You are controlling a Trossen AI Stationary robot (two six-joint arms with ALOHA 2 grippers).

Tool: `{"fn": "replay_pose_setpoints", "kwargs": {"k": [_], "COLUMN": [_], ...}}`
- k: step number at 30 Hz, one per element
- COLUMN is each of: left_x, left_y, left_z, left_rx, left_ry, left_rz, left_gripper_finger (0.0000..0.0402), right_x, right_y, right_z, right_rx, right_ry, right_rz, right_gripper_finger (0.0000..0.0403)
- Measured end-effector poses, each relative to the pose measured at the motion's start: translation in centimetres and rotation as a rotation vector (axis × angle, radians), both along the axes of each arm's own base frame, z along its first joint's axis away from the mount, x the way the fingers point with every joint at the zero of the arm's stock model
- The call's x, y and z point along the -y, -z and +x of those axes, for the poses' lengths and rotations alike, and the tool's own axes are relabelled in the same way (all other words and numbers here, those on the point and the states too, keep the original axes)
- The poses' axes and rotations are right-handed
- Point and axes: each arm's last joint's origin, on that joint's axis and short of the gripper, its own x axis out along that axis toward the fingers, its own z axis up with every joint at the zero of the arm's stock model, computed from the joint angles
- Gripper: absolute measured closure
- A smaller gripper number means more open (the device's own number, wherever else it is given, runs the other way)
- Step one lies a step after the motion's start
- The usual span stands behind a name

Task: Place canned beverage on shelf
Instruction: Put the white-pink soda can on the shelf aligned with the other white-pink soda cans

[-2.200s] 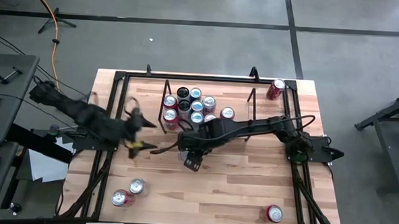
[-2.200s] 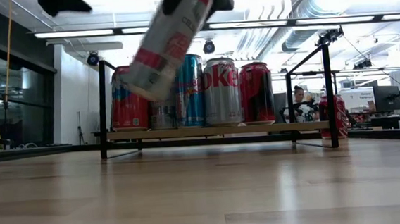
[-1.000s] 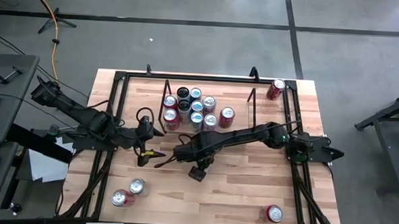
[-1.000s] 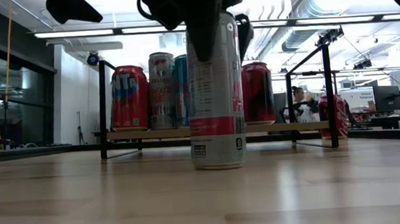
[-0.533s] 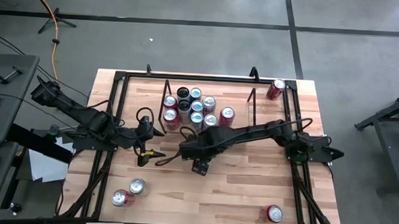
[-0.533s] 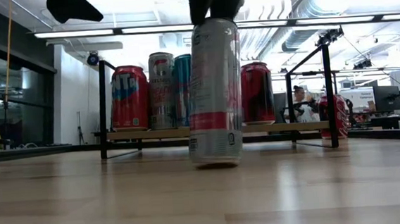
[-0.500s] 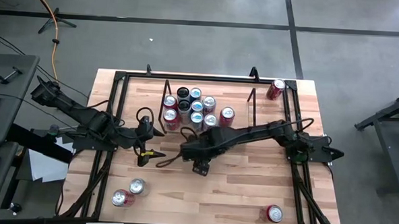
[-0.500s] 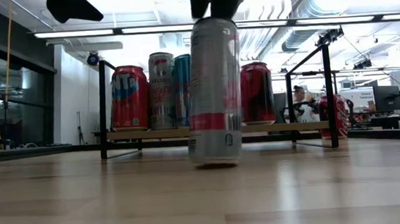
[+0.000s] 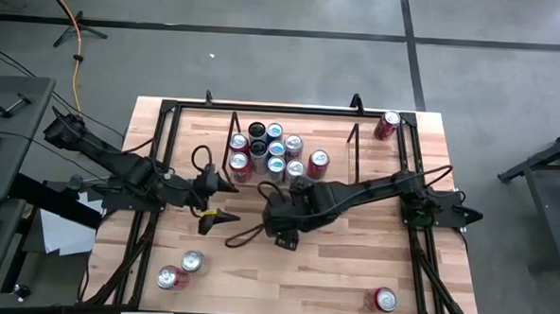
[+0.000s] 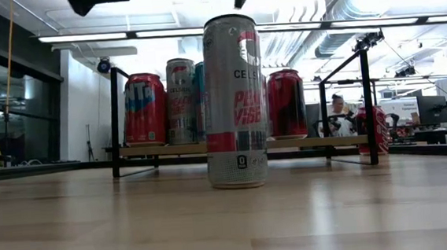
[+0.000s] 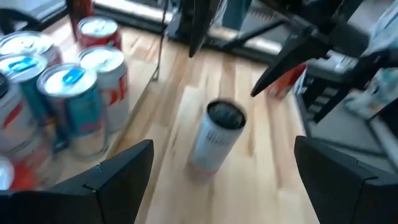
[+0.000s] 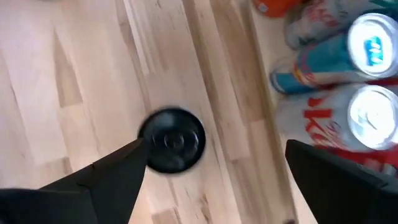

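A tall silver can (image 10: 234,101) with pink letters is standing on the light brown wooden table (image 10: 230,219). Red, silver and blue cans (image 10: 170,101) are sitting on the black shelf (image 10: 241,146).

The tall silver can (image 10: 234,101) reads "CELS…", seemingly "PEACH VIBE"; other cans' lettering is only partly readable.

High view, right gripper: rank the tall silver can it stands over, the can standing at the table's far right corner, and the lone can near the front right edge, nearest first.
From the right gripper:
1. Tall silver can, directly under the gripper at mid-table, in front of the shelf.
2. Lone front-right can, toward the near right edge.
3. Far-corner can, standing beyond the shelf's right end.
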Motion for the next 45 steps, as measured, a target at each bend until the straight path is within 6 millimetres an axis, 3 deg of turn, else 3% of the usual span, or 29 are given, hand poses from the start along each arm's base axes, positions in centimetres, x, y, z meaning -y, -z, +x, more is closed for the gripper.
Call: {"fn": "replay_pose_setpoints", "kwargs": {"k": [3, 7, 12, 19, 24, 29, 37, 45], "left_x": [0.6, 1.5, 2.6, 5.2, 6.5, 7.3, 8.9, 8.7], "left_y": [0.8, 3.5, 6.6, 9.4, 11.1, 12.5, 13.4, 14.7], "left_z": [1.1, 2.8, 5.1, 7.7, 9.1, 10.7, 13.7, 16.1], "left_rx": [0.100, 0.185, 0.080, 0.015, 0.035, 0.061, 0.062, 0.029], "left_ry": [0.015, 0.031, 0.015, -0.058, -0.193, -0.338, -0.349, -0.360], "left_rz": [-0.055, -0.108, -0.054, 0.048, 0.084, 0.088, 0.109, 0.138], "left_gripper_finger": [0.0060, 0.0060, 0.0060, 0.0061, 0.0062, 0.0063, 0.0063, 0.0063], "right_x": [-0.8, -2.1, -2.8, -1.4, -0.2, 0.3, 0.5, 0.4], "right_y": [-0.6, -1.3, -1.9, -2.6, -2.8, -2.5, -2.5, -2.6], "right_z": [-1.4, -3.3, -6.0, -11.3, -13.7, -14.5, -14.4, -14.4], "right_rx": [-0.018, -0.014, 0.019, 0.118, 0.199, 0.231, 0.229, 0.235], "right_ry": [0.003, 0.029, 0.111, 0.334, 0.430, 0.449, 0.429, 0.424], "right_rz": [-0.020, -0.027, -0.036, -0.049, -0.015, -0.017, -0.033, -0.034], "right_gripper_finger": [0.0036, 0.0036, 0.0036, 0.0036, 0.0036, 0.0036, 0.0036, 0.0036]}}
